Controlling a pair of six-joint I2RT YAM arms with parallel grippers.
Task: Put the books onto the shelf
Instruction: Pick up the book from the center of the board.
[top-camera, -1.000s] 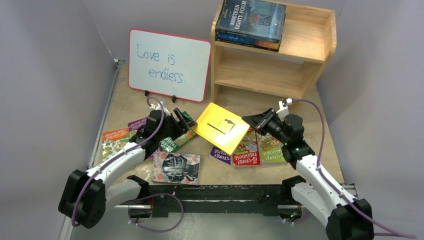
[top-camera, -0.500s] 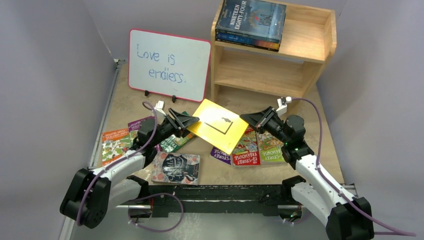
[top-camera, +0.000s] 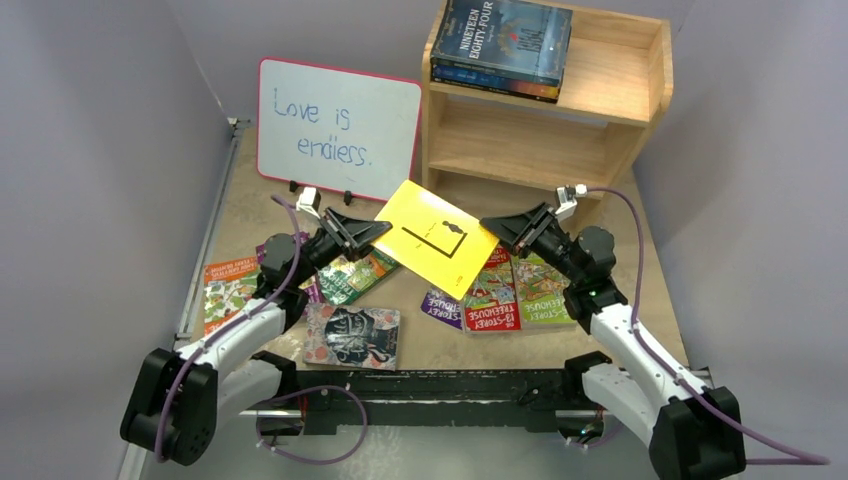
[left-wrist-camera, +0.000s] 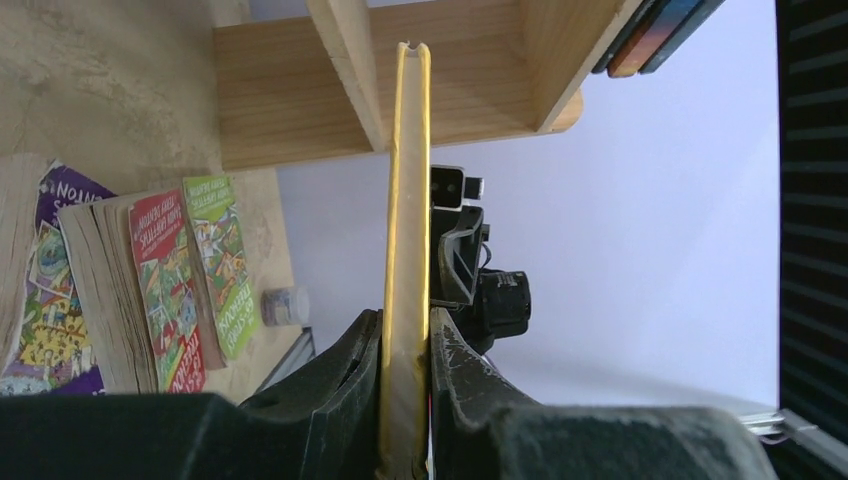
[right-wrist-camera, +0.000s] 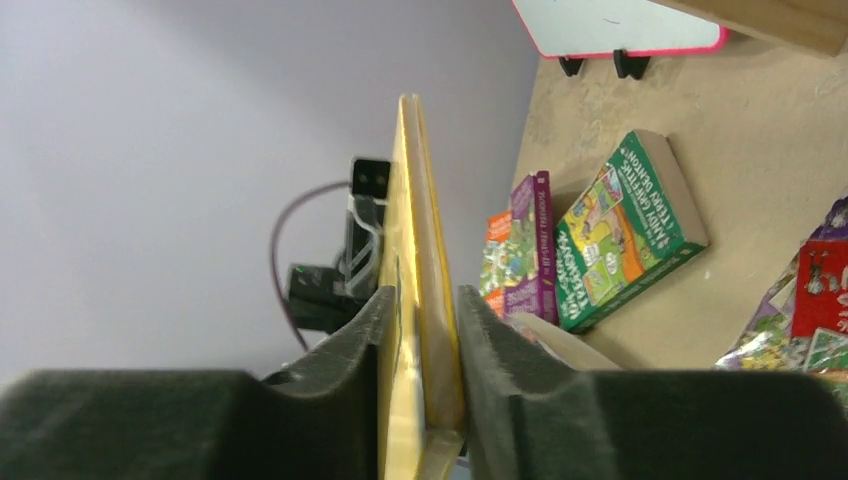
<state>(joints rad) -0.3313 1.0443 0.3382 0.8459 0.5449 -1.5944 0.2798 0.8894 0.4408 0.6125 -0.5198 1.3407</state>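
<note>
Yellow book (top-camera: 436, 238) pinched between left gripper (top-camera: 372, 231) and right gripper (top-camera: 497, 229); shelf (top-camera: 630, 118) lies beyond, nearer the right arm.

Even, soft light from above; the overhead view is bright and sharp, with only faint shadows on the table (top-camera: 600, 200). Both wrist views are clear farther off, but their own dark fingers (left-wrist-camera: 340, 400) at the bottom edge are blurred and nearly featureless. No glare.
</note>
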